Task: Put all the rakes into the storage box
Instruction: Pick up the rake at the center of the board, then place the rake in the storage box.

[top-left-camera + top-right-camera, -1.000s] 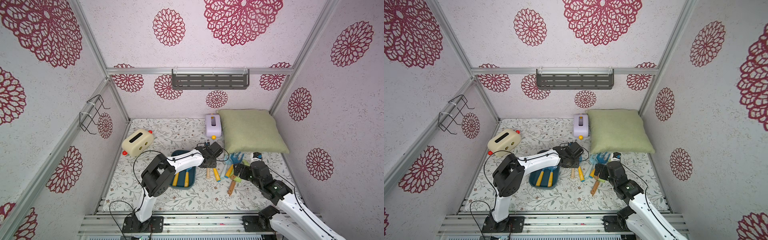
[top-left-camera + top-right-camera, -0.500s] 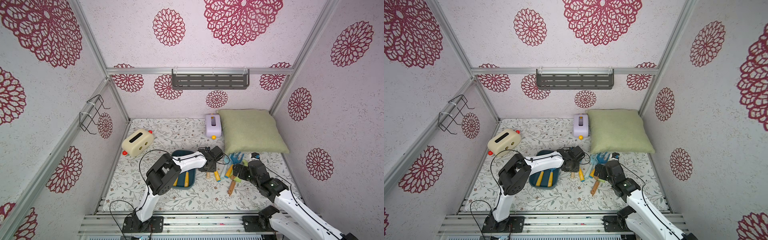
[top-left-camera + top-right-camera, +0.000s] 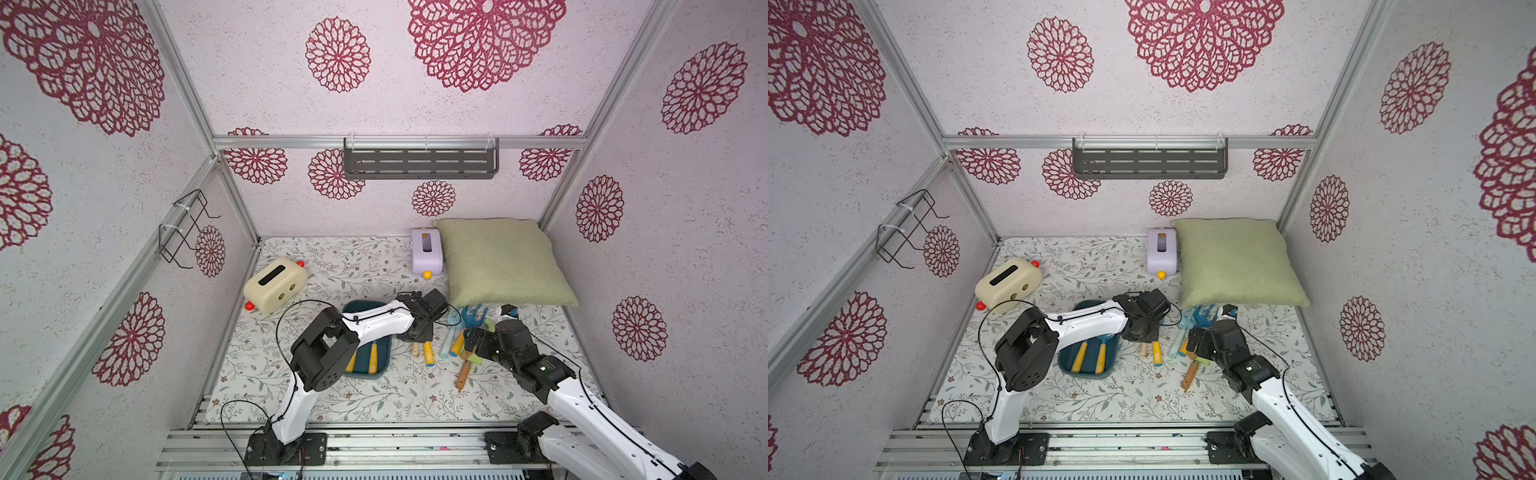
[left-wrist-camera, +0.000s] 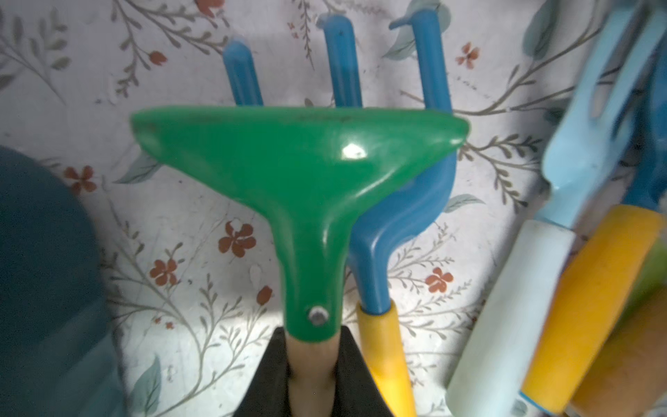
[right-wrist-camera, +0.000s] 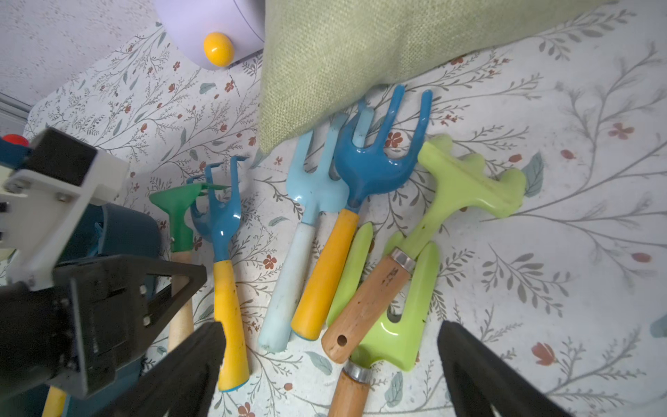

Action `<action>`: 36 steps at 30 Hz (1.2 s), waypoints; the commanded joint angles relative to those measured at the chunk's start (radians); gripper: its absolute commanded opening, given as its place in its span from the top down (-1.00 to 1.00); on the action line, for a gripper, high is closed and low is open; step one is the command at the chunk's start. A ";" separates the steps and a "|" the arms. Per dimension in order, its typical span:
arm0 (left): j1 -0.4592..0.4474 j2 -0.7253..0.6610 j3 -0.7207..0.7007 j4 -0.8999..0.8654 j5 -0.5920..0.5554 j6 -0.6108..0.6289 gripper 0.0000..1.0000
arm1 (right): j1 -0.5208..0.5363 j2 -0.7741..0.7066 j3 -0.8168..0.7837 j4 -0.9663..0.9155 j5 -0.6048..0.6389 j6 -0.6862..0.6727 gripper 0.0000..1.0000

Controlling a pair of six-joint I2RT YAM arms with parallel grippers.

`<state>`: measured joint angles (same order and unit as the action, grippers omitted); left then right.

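Gripping entry: left gripper (image 4: 312, 350) clenched on the pale wooden handle of the green-headed rake (image 4: 299, 173), mid-worktop, just outside the storage box (image 3: 381, 361). Right gripper (image 5: 330, 325) spread wide, empty, above loose tools (image 5: 325, 274).

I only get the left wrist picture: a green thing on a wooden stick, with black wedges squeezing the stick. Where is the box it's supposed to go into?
Observer: Beside your green-headed tool, the storage box already holds two yellow-handled tools.
Operator: What's the other arm doing?
Observer: The right pincer hangs open over the tool pile, holding nothing.
Operator: And beyond those tools?
Observer: A green pillow lies just past the pile.
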<state>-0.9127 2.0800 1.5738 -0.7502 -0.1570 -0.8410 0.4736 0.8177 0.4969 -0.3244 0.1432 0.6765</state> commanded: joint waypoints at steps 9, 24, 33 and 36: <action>-0.011 -0.303 -0.122 -0.048 -0.044 0.052 0.82 | -0.009 0.024 0.008 0.021 -0.054 0.025 -0.98; 0.083 -0.647 -0.484 -0.128 -0.083 0.087 0.79 | -0.010 0.089 0.038 0.044 -0.119 0.037 -0.98; 0.229 -0.695 -0.595 -0.048 0.054 0.156 0.78 | -0.009 0.122 0.038 0.077 -0.175 0.057 -0.98; 0.248 -0.668 -0.604 -0.043 0.065 0.178 0.78 | -0.009 0.123 0.038 0.079 -0.179 0.061 -0.99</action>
<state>-0.6792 1.3968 0.9730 -0.8436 -0.1352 -0.7044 0.4709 0.9421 0.4976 -0.2649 -0.0162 0.7189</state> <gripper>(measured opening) 0.208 0.992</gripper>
